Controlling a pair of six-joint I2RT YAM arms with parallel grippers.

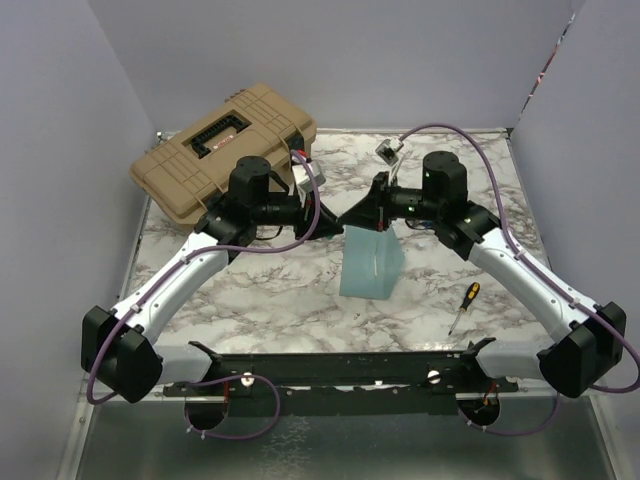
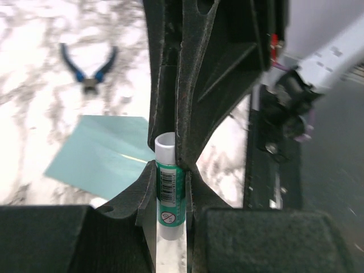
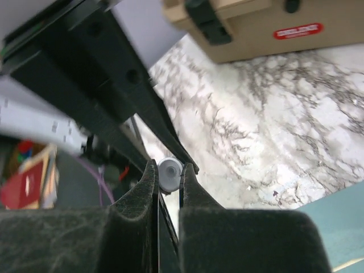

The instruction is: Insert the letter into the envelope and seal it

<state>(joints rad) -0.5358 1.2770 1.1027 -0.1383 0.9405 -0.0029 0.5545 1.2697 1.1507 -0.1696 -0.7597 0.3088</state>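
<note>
Clamped in left fingers (image 2: 136,199): glue stick (image 2: 169,187), white end pinched by right fingers (image 3: 145,190). Just beneath, teal envelope (image 1: 370,265) laid flat on worktop (image 1: 250,300); letter unseen. Sealing step judged underway; cap to be pulled off next.

Soft overhead light leaves faint shadows on the marble table (image 1: 430,300) in the sharp top view. Wrist views show marble glaring white, a blurred dark foreground, the envelope (image 2: 96,153) soft behind a crisp glue stick (image 2: 169,187).

Both arms bend inward; left gripper (image 2: 169,169) and right gripper (image 3: 169,172) meet, jaws nearly closed.
</note>
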